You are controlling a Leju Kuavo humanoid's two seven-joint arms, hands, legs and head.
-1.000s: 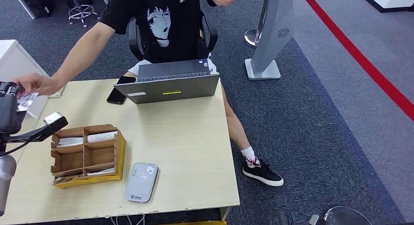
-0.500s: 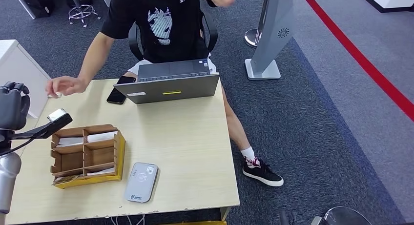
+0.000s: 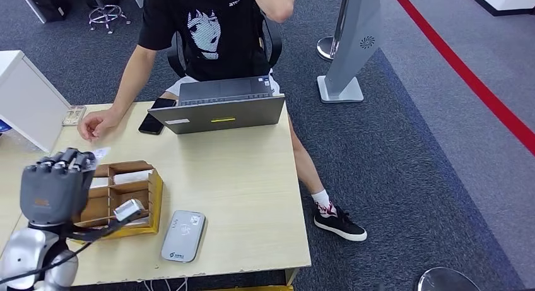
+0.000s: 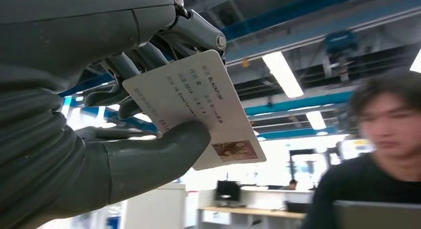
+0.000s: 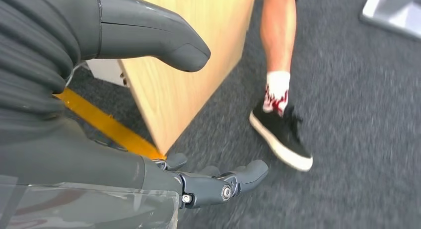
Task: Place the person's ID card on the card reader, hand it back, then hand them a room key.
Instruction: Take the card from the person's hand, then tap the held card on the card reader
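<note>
My left hand (image 3: 53,187) hovers over the left side of the cardboard box of room keys (image 3: 126,196), back of the hand towards me. In the left wrist view that hand (image 4: 99,154) pinches the white ID card (image 4: 198,105) between thumb and fingers, with its small photo near the free corner. The grey card reader (image 3: 183,235) lies flat near the table's front edge, just right of the box. The person's hand (image 3: 94,124) rests on the table behind the box. My right hand (image 5: 89,154) hangs open beside the table's corner, above the carpet.
A grey laptop (image 3: 217,111) and a black phone (image 3: 151,122) sit at the table's far edge in front of the seated person. A white cabinet (image 3: 28,101) stands at the left. The person's shoe (image 5: 280,134) is on the carpet near the table (image 3: 252,196).
My left hand has taken the ID card from the person and moved from the far left edge to above the key box. The person's hand has drawn back onto the table.
</note>
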